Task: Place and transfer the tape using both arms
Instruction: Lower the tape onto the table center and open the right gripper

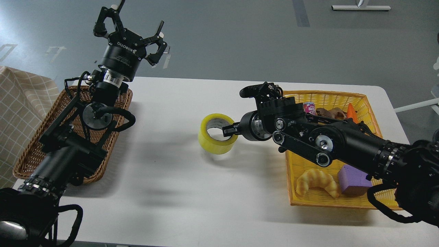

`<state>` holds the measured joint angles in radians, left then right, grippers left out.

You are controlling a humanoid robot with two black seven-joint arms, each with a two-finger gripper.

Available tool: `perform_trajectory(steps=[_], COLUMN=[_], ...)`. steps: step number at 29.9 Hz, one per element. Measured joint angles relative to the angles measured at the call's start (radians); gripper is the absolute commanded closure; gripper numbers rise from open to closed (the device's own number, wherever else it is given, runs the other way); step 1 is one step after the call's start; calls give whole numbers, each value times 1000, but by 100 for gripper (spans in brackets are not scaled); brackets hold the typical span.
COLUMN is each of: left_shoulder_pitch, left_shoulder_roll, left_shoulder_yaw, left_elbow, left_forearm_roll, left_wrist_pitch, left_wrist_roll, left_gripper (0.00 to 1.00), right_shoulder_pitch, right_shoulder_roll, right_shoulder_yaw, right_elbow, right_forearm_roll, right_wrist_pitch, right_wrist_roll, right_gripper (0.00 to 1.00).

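The yellow tape roll (212, 138) with a grey-white core sits low at the white table's (178, 192) middle, about touching it. My right gripper (230, 131) reaches in from the right and is shut on the roll's right wall, one finger inside the core. My left gripper (132, 25) is raised above the table's far left edge, fingers spread open and empty, well away from the tape.
A brown wicker basket (29, 151) lies under my left arm. A yellow basket (343, 202) at the right holds a croissant (317, 181), a purple block (355, 179), a can (309, 107) and other items. A checked cloth (20, 99) is at far left.
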<state>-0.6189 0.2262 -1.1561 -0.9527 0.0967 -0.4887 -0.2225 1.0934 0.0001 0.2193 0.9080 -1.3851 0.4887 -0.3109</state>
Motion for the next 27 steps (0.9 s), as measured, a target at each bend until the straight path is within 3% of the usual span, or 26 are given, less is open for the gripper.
perform_trajectory(steps=[19, 26, 27], left_shoulder_pitch=[0, 1, 1], left_shoulder_roll=[-4, -5, -5], left_shoulder_yaw=[1, 0, -1], left_elbow=[-22, -23, -23], left_forearm_roll=[0, 0, 0], left_wrist_pitch=[0, 0, 0], left_wrist_roll=[0, 0, 0], left_gripper=[2, 2, 2], right_shoulder_pitch=[-2, 0, 0], right_shoulder_roll=[0, 0, 0], right_shoulder_yaw=[-86, -97, -97], right_elbow=[-8, -11, -13], right_forearm_roll=[-2, -3, -3], right_wrist_pitch=[0, 0, 0], right_wrist_roll=[-1, -1, -1], right_gripper=[98, 86, 79])
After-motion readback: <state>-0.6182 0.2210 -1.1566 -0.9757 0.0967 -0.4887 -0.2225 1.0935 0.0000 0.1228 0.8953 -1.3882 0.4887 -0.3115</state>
